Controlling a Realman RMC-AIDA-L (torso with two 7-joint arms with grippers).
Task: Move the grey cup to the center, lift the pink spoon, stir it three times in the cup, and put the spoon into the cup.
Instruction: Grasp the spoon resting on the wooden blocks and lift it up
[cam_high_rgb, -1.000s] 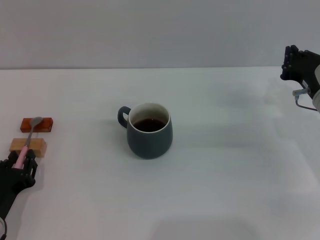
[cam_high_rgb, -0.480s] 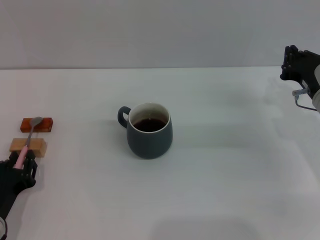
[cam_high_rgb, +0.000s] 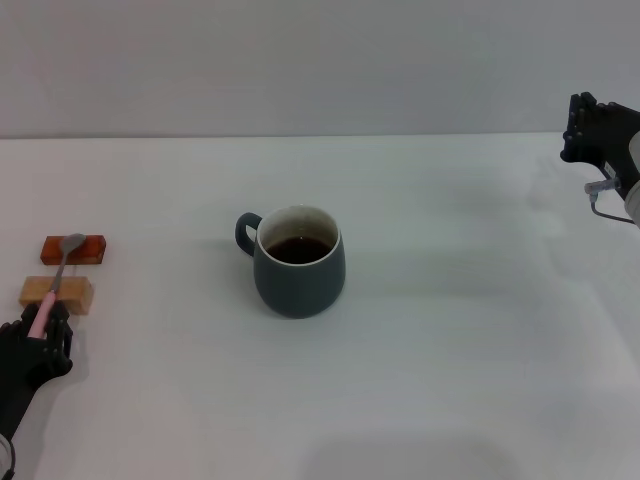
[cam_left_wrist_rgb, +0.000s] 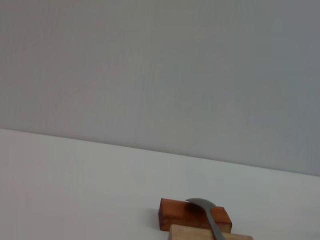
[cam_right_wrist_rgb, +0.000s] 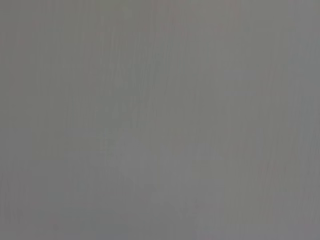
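The grey cup (cam_high_rgb: 298, 262) stands upright in the middle of the table, its handle to the left and dark liquid inside. Far left, the pink spoon (cam_high_rgb: 57, 275) lies across two blocks, metal bowl on the far one and pink handle toward me. My left gripper (cam_high_rgb: 38, 328) sits low at the handle's near end, open, with a finger on each side of the handle. In the left wrist view the spoon's metal bowl (cam_left_wrist_rgb: 204, 205) and stem show. My right gripper (cam_high_rgb: 590, 125) hangs raised at the far right edge, away from everything.
A red-brown block (cam_high_rgb: 74, 249) and a tan wooden block (cam_high_rgb: 56, 293) carry the spoon at the left edge; both also appear in the left wrist view as the red-brown block (cam_left_wrist_rgb: 177, 216) and tan block (cam_left_wrist_rgb: 190, 234). The white table (cam_high_rgb: 450, 330) ends at a grey wall behind.
My left gripper has closed slightly. The spoon, the cup and the right arm have not moved.
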